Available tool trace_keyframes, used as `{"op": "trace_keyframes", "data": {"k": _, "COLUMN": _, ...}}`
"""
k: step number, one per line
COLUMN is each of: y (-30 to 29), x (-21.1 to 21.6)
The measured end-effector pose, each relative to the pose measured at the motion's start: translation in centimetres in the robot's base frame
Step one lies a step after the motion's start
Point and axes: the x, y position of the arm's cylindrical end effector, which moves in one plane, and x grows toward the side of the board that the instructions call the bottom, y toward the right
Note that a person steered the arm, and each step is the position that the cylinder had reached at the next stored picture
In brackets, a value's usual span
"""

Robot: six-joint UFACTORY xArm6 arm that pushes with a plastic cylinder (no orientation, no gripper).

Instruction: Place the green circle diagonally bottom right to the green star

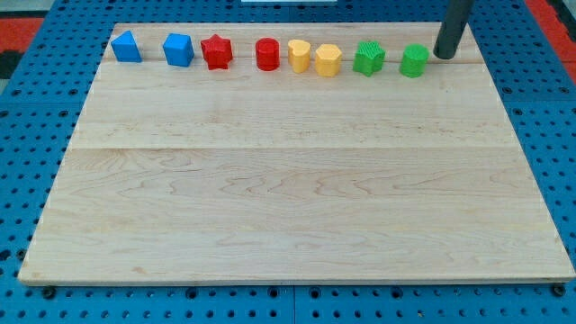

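The green circle stands near the view's top right, last in a row of blocks along the board's top edge. The green star sits just to its left, a small gap between them. My tip is on the board just right of the green circle, close to it but apart. The dark rod rises from there out of the view's top.
The row runs leftward from the green star: a yellow hexagon, a yellow heart-like block, a red cylinder, a red star, a blue cube, a blue wedge. The wooden board lies on a blue pegboard.
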Motion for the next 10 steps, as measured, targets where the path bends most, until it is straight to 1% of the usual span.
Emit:
{"op": "trace_keyframes", "data": {"k": 1, "y": -2.2, "x": -5.0}}
{"op": "trace_keyframes", "data": {"k": 2, "y": -8.4, "x": -5.2}}
{"op": "trace_keyframes", "data": {"k": 3, "y": -10.1, "x": -2.5}}
{"op": "trace_keyframes", "data": {"k": 4, "y": -9.1, "x": -2.3}}
{"op": "trace_keyframes", "data": {"k": 9, "y": -9.9, "x": 0.0}}
{"op": "trace_keyframes", "data": {"k": 10, "y": -8.8, "x": -1.9}}
